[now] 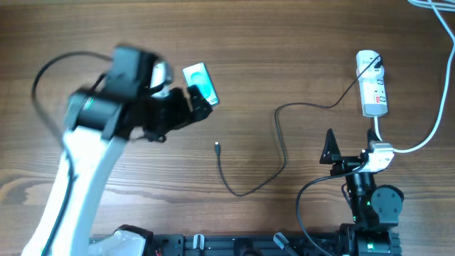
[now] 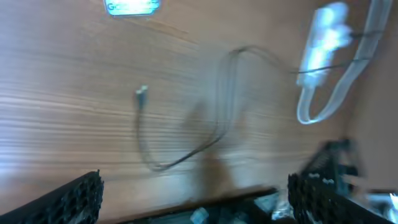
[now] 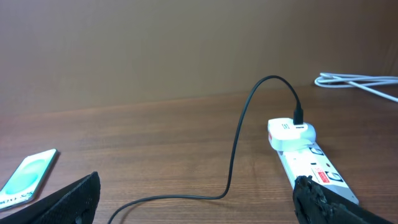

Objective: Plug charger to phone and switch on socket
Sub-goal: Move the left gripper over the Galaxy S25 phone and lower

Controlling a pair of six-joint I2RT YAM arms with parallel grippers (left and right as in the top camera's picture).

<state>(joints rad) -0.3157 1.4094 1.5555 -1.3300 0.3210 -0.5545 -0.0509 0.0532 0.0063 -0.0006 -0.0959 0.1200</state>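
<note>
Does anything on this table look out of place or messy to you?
Nothing is spilled or broken. The phone lies at a slant, and the charger's connector tip lies loose on the table, apart from the phone.

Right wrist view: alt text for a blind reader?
A thin black charger cable arcs from a white plastic power strip at right across a wooden table. A flat teal-screened smartphone lies lower left; the end effector is open.

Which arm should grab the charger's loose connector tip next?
Probably left. The left gripper, jaws open, hangs beside the phone, and the connector tip lies closer to it. The right gripper sits by the socket.
</note>
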